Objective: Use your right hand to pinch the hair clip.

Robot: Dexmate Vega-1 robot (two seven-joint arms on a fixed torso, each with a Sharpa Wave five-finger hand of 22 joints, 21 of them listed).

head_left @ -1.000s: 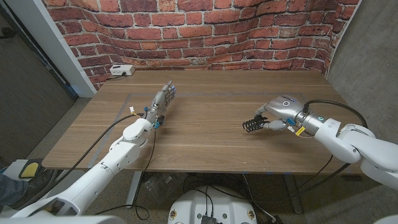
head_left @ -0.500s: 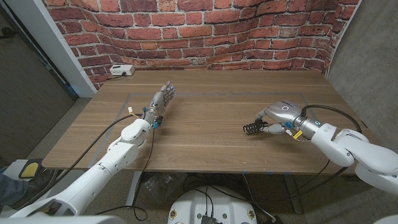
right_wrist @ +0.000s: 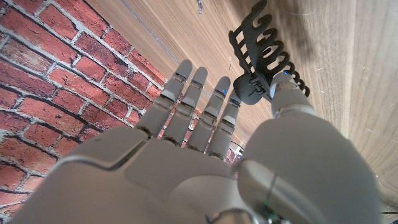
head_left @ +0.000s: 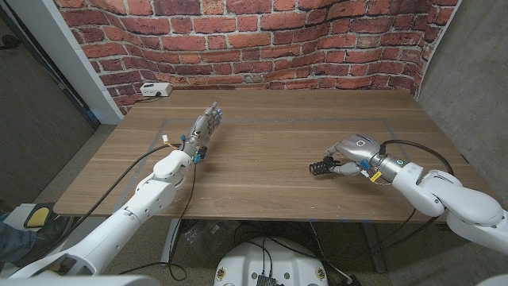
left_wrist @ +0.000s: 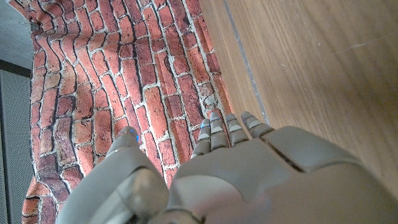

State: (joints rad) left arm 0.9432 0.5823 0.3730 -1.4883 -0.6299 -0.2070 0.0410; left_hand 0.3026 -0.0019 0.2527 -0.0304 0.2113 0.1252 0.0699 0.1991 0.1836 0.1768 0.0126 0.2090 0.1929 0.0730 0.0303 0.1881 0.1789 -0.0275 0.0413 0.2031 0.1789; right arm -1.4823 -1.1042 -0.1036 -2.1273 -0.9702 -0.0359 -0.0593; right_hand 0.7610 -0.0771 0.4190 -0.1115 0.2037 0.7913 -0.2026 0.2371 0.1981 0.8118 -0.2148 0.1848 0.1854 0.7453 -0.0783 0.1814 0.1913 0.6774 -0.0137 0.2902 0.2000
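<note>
While held: clip [head_left: 320, 166] sits at 3 o'clock on the table [head_left: 262, 171].
Right hand [head_left: 351, 152]: fingers pinch the clip's tab; wrist view shows its teeth [right_wrist: 264, 46].
Left hand [head_left: 205, 129]: 10 o'clock, fingers released, holding nothing.

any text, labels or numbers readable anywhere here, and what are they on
None can be read.
Hair clip: a pale scratchy mark on its black hinge, by the right hand, too blurred to tell as letters.
White box at the table's far corner: no legible marking at this size.
Left hand, brick wall: no writing shows.
</note>
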